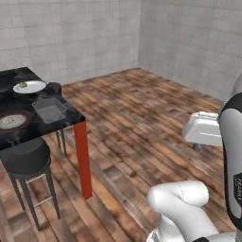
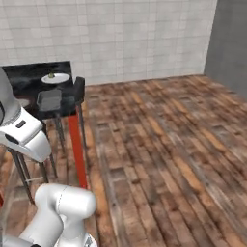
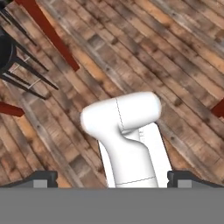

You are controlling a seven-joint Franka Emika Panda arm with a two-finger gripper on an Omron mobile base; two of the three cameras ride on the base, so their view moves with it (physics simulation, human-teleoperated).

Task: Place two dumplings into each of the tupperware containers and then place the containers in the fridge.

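Observation:
A grey tupperware container sits open near the corner of the black table. Behind it is a white plate with a small dumpling on it. A brown-rimmed plate holds something pale that I cannot make out. My gripper is open and empty, its fingertips wide apart. It hangs over the wooden floor, well away from the table, looking down at my own base. The fridge is out of view.
A dark round stool stands at the table's near side and a dark chair at its end. The table's red leg reaches the wooden floor. Tiled walls close the room, with a flat dark grey panel at far right.

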